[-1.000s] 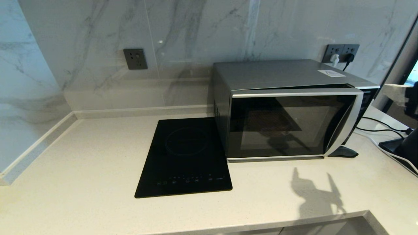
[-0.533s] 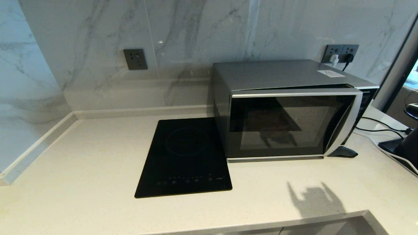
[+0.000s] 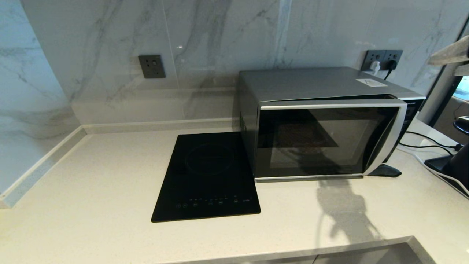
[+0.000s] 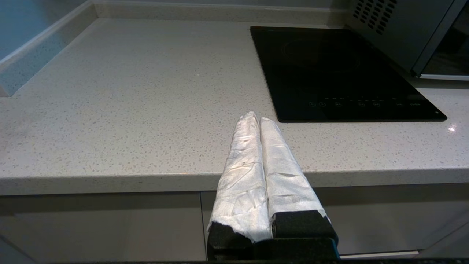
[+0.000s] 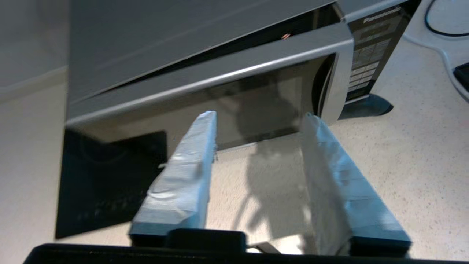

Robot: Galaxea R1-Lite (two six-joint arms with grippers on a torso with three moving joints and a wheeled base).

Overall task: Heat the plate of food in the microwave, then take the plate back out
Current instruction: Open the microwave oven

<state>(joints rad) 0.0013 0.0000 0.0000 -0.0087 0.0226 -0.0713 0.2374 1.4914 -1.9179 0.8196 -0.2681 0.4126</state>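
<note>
The silver microwave (image 3: 322, 121) stands on the counter at the right, its dark glass door (image 3: 322, 141) slightly ajar at the handle side. The plate of food is out of view; nothing of it shows through the glass. My right gripper (image 5: 259, 118) hangs open and empty above the counter in front of the door (image 5: 256, 99), near the curved handle (image 5: 331, 88). One of its taped fingers (image 3: 449, 55) shows at the head view's upper right edge. My left gripper (image 4: 256, 117) is shut and empty, parked low before the counter's front edge.
A flat black induction hob (image 3: 207, 176) lies left of the microwave. Cables (image 3: 428, 141) and a black stand (image 3: 450, 165) crowd the counter right of it. Wall sockets (image 3: 383, 60) sit behind. The counter's front edge (image 3: 329, 249) runs close below.
The right gripper left the right edge of the head view and now shows at its upper right. Its shadow on the counter has slid toward the microwave door.
</note>
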